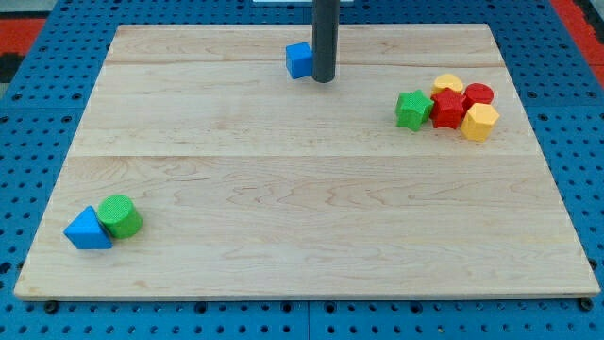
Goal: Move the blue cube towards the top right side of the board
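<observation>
The blue cube (299, 59) sits near the view's top, slightly left of centre, on the wooden board (302, 189). My tip (324, 79) stands just to the right of the blue cube, touching or nearly touching its right side. The dark rod rises straight up out of the view's top.
At the view's right there is a cluster: a green star-shaped block (411, 110), a red star-shaped block (448, 109), a red cylinder (478, 94), and two yellow blocks (447, 84) (479, 122). At the bottom left lie a blue triangular block (87, 229) and a green cylinder (120, 216).
</observation>
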